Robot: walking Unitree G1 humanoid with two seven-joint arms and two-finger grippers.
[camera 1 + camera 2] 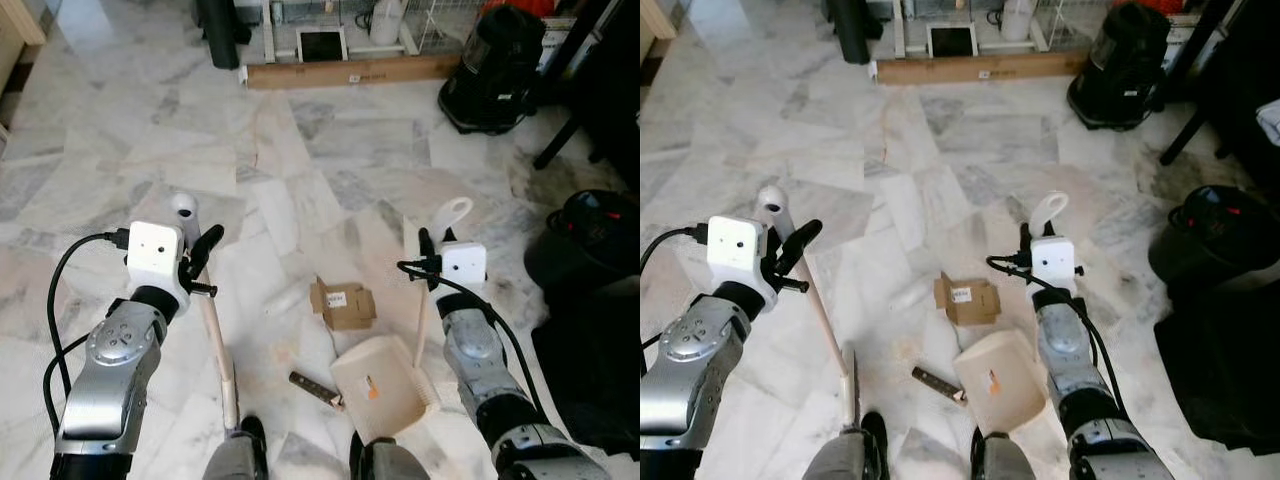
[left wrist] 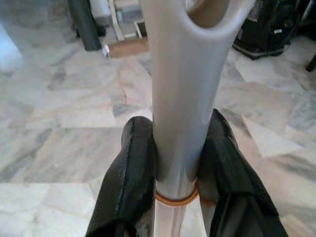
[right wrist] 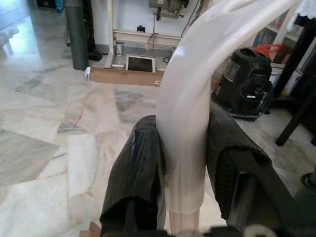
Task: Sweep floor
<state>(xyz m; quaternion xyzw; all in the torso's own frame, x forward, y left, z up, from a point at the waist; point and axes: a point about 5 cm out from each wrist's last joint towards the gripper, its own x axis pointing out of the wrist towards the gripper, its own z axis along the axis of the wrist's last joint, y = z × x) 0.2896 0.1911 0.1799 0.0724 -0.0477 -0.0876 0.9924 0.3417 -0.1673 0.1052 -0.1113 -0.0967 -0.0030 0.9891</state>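
Flattened brown cardboard scrap [image 1: 342, 303] lying just beyond the cream plastic dustpan [image 1: 383, 386], small dark stick [image 1: 314, 389] lying beside the dustpan, left gripper [image 2: 175, 163] clamping the pale broom handle [image 1: 213, 335], right gripper [image 3: 183, 173] clamping the dustpan's upright handle [image 1: 437, 270].

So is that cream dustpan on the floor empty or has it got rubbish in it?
Mostly empty: the dustpan holds just a small orange speck, while the cardboard scrap lies on the floor beyond it.

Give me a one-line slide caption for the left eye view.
Left gripper holds the broom handle, right gripper the dustpan handle, with a cardboard scrap on the marble floor.
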